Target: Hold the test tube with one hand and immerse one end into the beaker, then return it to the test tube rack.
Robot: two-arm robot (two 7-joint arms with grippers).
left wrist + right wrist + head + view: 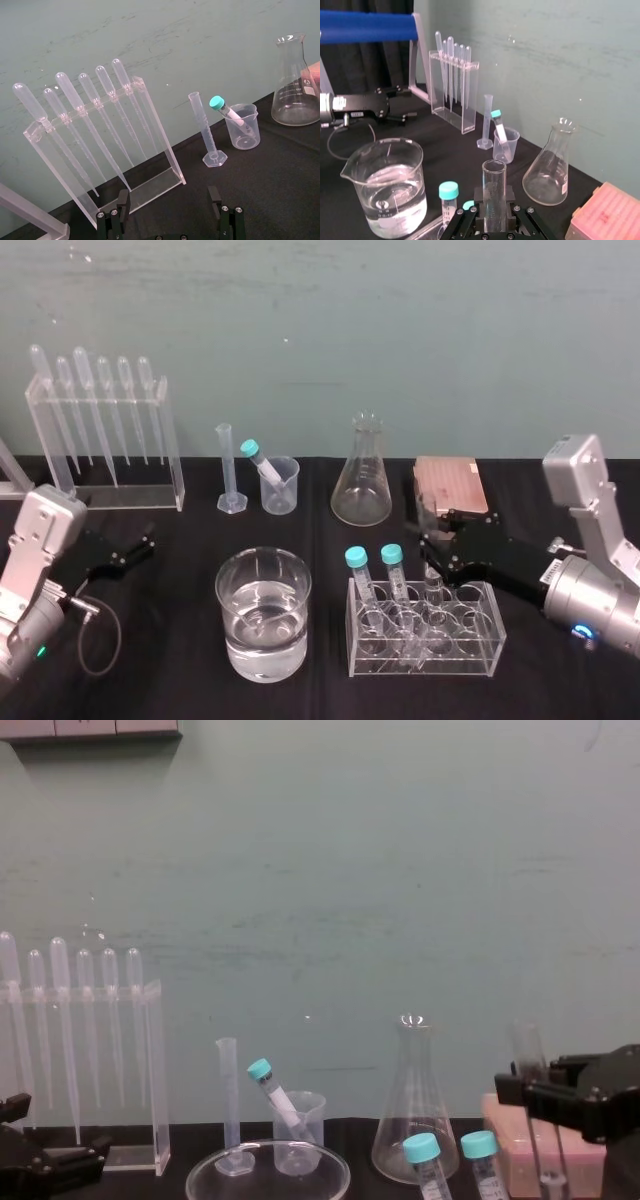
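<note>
Where right gripper (494, 199) clamps, test tube (494, 175) clear

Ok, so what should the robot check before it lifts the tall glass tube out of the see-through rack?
1. Grip: the right gripper is shut on the tall clear uncapped glass test tube: ok.
2. The test tube stands upright in the clear acrylic rack with round holes: ok.
3. The wide clear glass beaker is upright and holds water: ok.
4. Straight way to the beaker: not ok. Two teal-capped tubes stand between, so lifting high first looks wise.
5. The left gripper is open, off to the side of the beaker: ok.
6. Glass free of cracks: cannot tell.
</note>
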